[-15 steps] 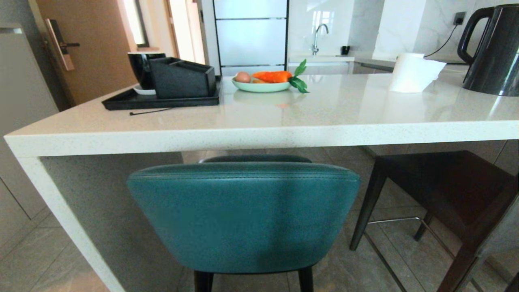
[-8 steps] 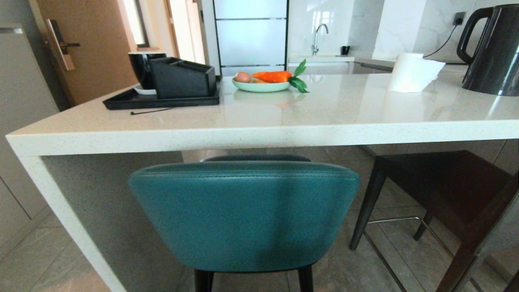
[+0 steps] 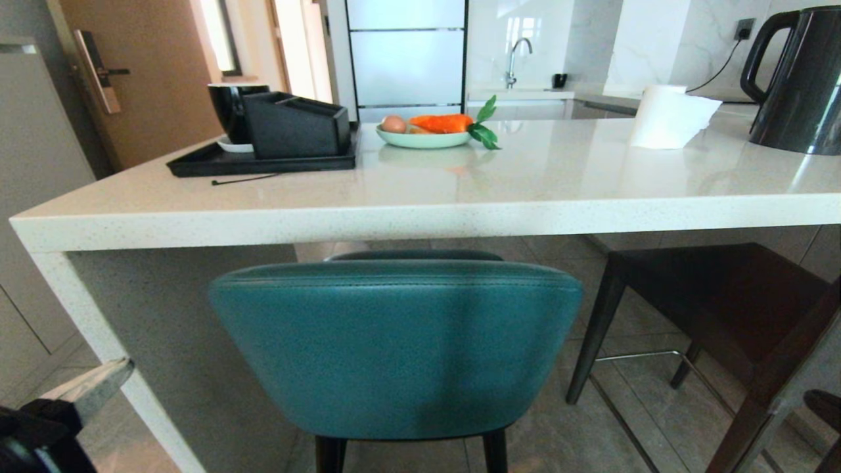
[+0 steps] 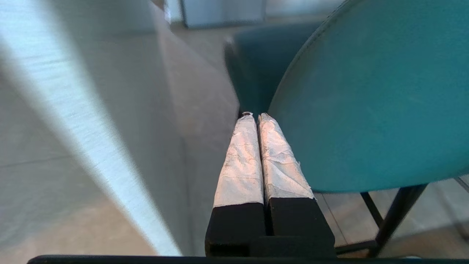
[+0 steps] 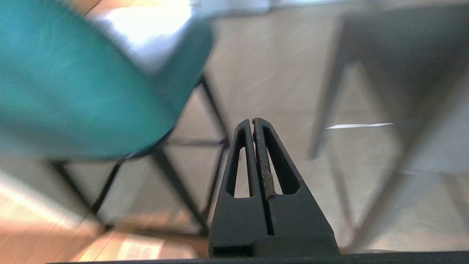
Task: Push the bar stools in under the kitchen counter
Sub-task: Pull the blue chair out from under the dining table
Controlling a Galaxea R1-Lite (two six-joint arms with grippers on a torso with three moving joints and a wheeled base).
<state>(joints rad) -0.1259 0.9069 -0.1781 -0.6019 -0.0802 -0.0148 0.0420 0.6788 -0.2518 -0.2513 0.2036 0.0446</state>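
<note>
Two bar stools stand at the bench [image 3: 420, 217]. The teal stool [image 3: 397, 348] fills the lower centre of the head view, its curved back just below the slab edge and its seat partly under the slab. The dark stool [image 3: 723, 309] sits at the lower right, its seat partly below the slab and its metal footrest [image 3: 640, 358] visible between the legs. One thick white side panel [image 3: 98, 341] carries the slab at the lower left, near the teal stool.

On the bench top: one black tray [image 3: 256, 163] at the upper left holding one black box [image 3: 295, 125] and one dark cup [image 3: 227, 108]; one pale plate [image 3: 424, 139] with a carrot and an egg at upper centre; one paper roll [image 3: 667, 117]; one black kettle [image 3: 798, 82] at the upper right.

Left gripper [image 4: 255, 118] has its taped fingers [image 4: 240, 161] pressed together, tips at the left edge of the teal back; whether they touch it cannot be told. It enters the head view at the lower left corner.

Right gripper [image 5: 253, 123] has its fingers pressed together, holding nothing, low between the two stools.
</note>
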